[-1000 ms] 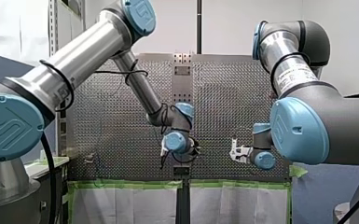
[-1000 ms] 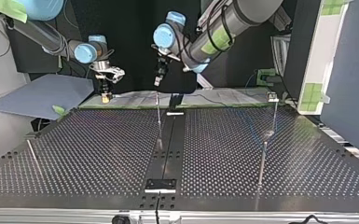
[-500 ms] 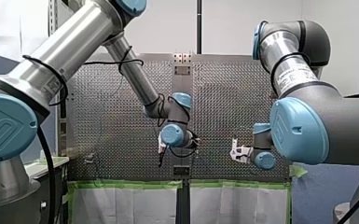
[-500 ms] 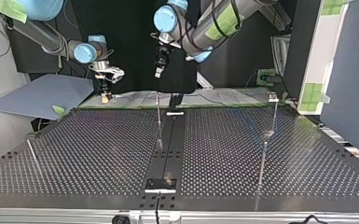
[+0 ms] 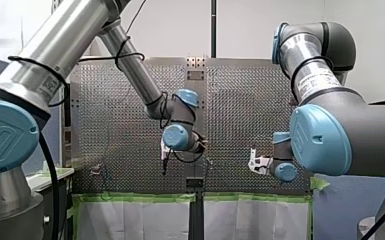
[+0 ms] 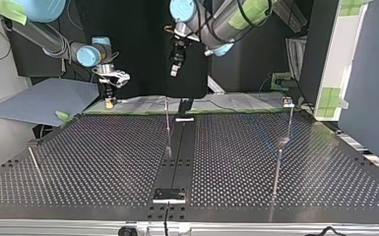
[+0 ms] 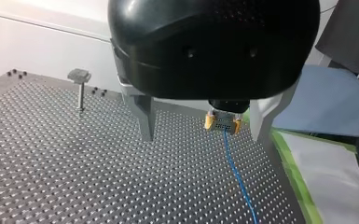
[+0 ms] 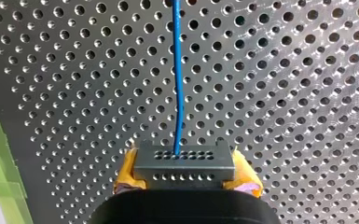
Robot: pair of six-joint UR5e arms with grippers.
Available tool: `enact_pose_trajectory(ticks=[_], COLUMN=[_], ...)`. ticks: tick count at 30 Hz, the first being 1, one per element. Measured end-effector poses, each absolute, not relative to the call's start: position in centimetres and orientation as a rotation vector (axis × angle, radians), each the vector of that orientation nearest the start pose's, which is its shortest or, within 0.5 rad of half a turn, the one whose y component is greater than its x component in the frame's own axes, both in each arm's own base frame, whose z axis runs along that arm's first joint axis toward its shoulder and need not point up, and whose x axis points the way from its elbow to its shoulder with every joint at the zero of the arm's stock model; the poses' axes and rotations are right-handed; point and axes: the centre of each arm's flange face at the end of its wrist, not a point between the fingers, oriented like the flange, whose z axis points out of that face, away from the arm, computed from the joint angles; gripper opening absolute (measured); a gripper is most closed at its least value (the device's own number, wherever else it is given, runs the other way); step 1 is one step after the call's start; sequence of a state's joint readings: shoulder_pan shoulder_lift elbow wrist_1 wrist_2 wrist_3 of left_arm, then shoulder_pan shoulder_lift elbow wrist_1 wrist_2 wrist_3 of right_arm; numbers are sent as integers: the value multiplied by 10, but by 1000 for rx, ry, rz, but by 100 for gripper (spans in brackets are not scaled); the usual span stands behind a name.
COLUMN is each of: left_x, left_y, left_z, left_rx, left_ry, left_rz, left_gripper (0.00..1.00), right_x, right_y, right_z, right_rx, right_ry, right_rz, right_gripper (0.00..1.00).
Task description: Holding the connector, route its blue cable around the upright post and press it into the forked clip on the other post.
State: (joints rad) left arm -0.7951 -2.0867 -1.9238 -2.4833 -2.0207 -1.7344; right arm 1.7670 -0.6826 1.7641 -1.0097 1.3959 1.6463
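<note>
Squarely clamped in my right gripper (image 8: 185,179) sits the connector (image 8: 184,162) (blue cable (image 8: 177,93) ahead); left gripper (image 7: 201,135) gapes.

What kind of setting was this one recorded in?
Most likely a robotics lab test cell: two robot arms, my left arm and my right arm, reach over a perforated table set with thin upright posts, its edge marked with green tape, while my right claw grips a cabled connector.
</note>
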Motion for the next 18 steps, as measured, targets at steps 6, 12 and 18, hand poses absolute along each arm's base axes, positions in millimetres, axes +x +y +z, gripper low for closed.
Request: enact_pose_trajectory(ticks=[6, 12, 18], left_x=[295, 289, 285], left_y=[-426, -410, -395], left_z=[127, 139, 150], left_rx=[195, 118, 29], left_ry=[1751, 1723, 1686], left_rz=[-295, -302, -321], left_gripper=[100, 100, 100], right_x=[266, 266, 266], right_y=[-564, -564, -564], right_z=[-22, -22, -22], right_rx=[1509, 1510, 1509], right_ry=[-1131, -1131, -1130], right_rz=[1494, 1494, 1495], right_gripper=[31, 31, 31])
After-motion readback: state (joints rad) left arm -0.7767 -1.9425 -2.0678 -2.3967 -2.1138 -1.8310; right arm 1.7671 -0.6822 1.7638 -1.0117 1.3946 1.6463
